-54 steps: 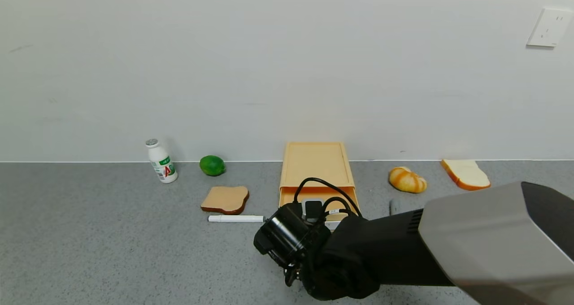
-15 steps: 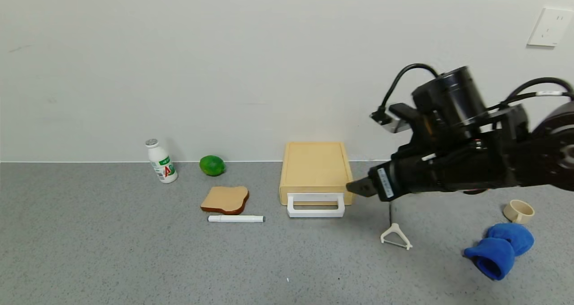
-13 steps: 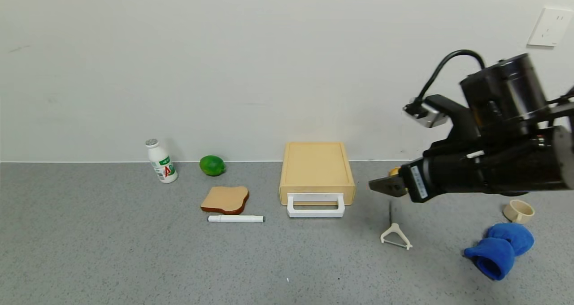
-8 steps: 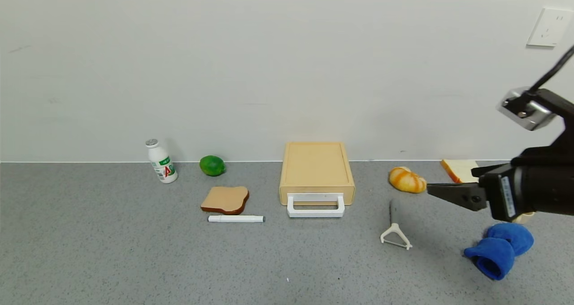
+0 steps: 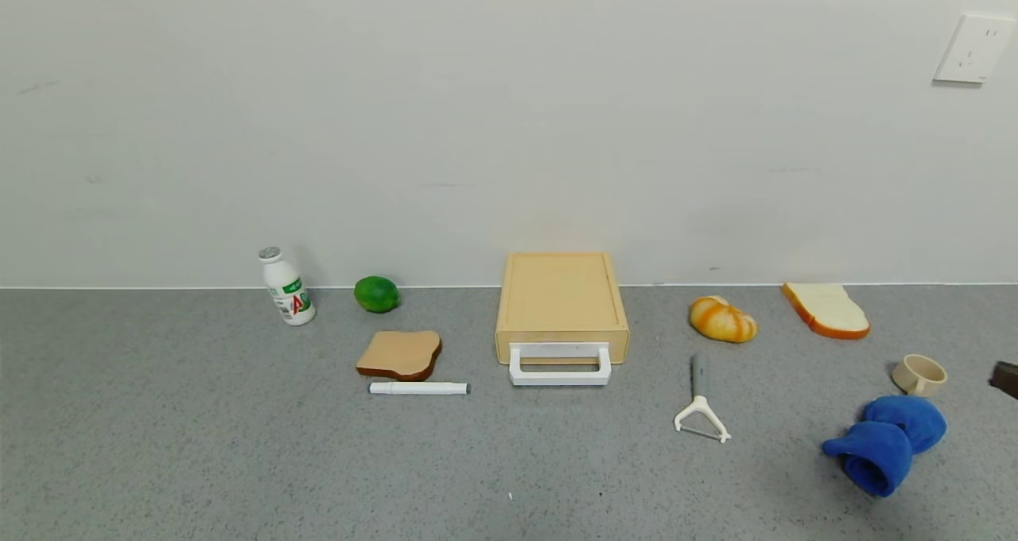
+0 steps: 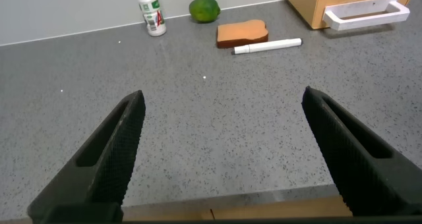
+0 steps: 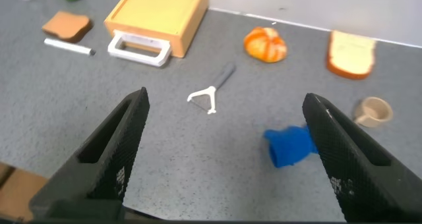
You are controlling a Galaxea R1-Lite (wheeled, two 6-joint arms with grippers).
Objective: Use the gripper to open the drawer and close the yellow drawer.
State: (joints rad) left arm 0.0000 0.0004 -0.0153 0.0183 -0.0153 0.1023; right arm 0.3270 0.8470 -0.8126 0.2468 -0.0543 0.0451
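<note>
The pale yellow drawer (image 5: 561, 298) stands against the wall at mid-table, pushed flush into its casing, with its white loop handle (image 5: 560, 366) facing the front. It also shows in the left wrist view (image 6: 343, 0) and the right wrist view (image 7: 158, 16). My right gripper (image 7: 225, 97) is open and empty, high above the table's right side and well away from the drawer. Only a dark tip (image 5: 1006, 379) of it shows at the head view's right edge. My left gripper (image 6: 223, 94) is open and empty, raised by the table's front edge on the left.
Left of the drawer are a milk bottle (image 5: 286, 286), a lime (image 5: 376, 293), a toast slice (image 5: 400, 353) and a white pen (image 5: 419, 387). To its right are a peeler (image 5: 700, 410), a bread roll (image 5: 722, 319), a white bread slice (image 5: 825, 309), a cup (image 5: 919, 374) and a blue cloth (image 5: 887, 441).
The drawer, pulled out 3.6 s ago, is now shut. My right arm has let go of it and swung away to the right, almost out of the head view.
</note>
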